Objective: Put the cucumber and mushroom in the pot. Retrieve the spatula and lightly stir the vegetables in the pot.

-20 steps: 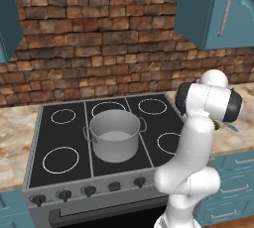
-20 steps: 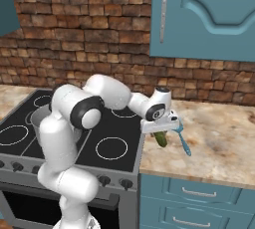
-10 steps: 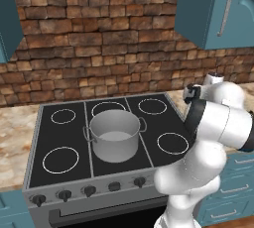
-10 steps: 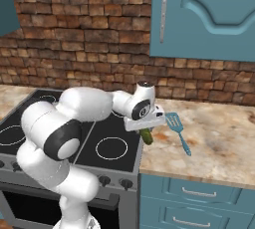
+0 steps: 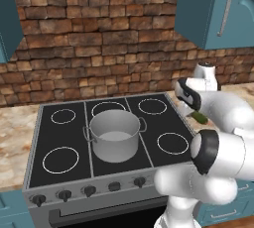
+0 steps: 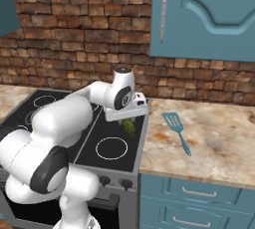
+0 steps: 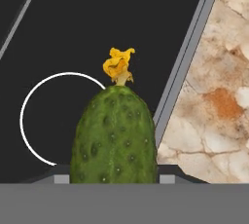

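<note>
A: One vegetable is in hand: the cucumber [image 7: 114, 135] sits clamped between the fingers [image 6: 128, 122], hanging above the stove's [image 5: 114, 147] right edge, near the bench [image 6: 214, 138].

B: And the pot [image 5: 114, 135]?

A: It stands mid-stove, well apart from the cucumber. It looks empty, though part of its floor is hidden, so I can't be sure.

B: So what's left?

A: Nearly everything, I'd judge. Cucumber not yet dropped in, mushroom not spotted, and the spatula [image 6: 177, 128] lies untouched on the bench. Stirring comes last.
</note>
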Robot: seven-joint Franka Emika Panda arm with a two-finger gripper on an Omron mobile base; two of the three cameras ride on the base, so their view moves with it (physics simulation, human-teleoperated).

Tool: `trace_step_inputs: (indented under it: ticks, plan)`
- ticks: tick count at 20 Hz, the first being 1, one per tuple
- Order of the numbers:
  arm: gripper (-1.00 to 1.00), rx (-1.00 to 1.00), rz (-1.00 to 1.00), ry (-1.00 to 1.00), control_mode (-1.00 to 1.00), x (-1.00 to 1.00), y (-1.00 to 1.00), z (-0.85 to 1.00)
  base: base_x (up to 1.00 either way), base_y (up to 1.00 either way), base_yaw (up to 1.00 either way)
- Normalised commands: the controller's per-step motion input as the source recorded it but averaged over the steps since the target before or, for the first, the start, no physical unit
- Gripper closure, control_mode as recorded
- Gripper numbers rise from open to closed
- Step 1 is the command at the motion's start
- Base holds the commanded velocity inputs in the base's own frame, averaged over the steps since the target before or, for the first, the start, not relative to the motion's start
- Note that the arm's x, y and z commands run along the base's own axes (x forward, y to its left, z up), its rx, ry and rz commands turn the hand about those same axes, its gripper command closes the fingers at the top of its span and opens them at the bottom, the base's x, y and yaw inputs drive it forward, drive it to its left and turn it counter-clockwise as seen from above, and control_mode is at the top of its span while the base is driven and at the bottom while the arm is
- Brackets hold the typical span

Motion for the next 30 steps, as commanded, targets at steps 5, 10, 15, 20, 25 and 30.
trace_step_inputs:
  ticks: [5, 10, 15, 20, 25, 30]
  plan:
    - [1.0, 0.0, -0.15, -0.01, -1.0, 0.0, 0.88, 0.5, 0.0, 0.0, 0.0]
    - [1.0, 0.0, -0.13, 0.01, -1.0, 0.01, 0.83, 0.27, 0.0, 0.0, 0.0]
    - [1.0, 0.0, -0.1, 0.0, -1.0, 0.05, 0.84, 0.05, 0.0, 0.0, 0.0]
    - [1.0, 0.01, -0.05, -0.01, -1.0, 0.1, 0.83, 0.1, 0.0, 0.0, 0.0]
    - [1.0, 0.02, -0.02, 0.0, -1.0, 0.1, 0.78, 0.13, 0.0, 0.0, 0.0]
    - [1.0, 0.1, -0.02, 0.0, -1.0, 0.16, 0.62, 0.0, 0.0, 0.0, 0.0]
